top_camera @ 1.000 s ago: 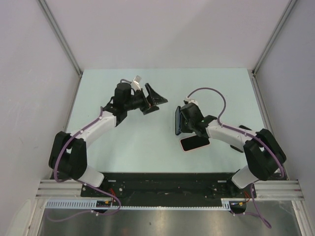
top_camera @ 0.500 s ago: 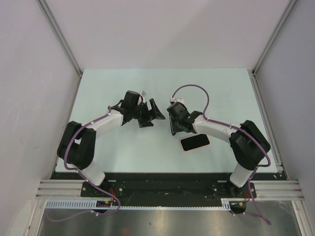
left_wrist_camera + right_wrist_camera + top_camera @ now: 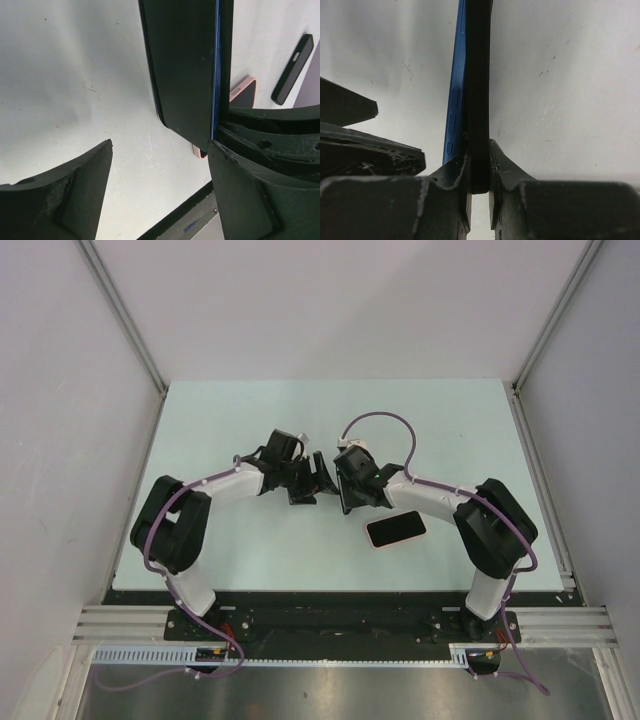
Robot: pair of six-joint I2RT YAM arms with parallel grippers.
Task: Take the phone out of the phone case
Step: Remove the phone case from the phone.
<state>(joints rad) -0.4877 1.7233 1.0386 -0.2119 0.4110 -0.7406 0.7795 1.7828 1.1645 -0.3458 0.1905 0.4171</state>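
1. The right hand (image 3: 479,167) is pinched narrow on the lower end of a black slab, which I take for the phone case (image 3: 477,75). This holds it upright and edge-on above the worktop (image 3: 250,420), so both faces are open to the other arm.
2. The phone (image 3: 454,100), blue-edged with its side buttons showing, lies flush against the case's left face. It seems to sit outside the pinch, so it could peel free while the case is clamped.
3. The left hand (image 3: 160,150) stands wide, just to the left of the slab. Neither of its fingers (image 3: 260,190) touches the slab yet. It holds nothing, and I judge it is placed to close on the phone.
4. A pink-rimmed slab (image 3: 395,530) lies flat on the worktop beside the right arm, out of the way.
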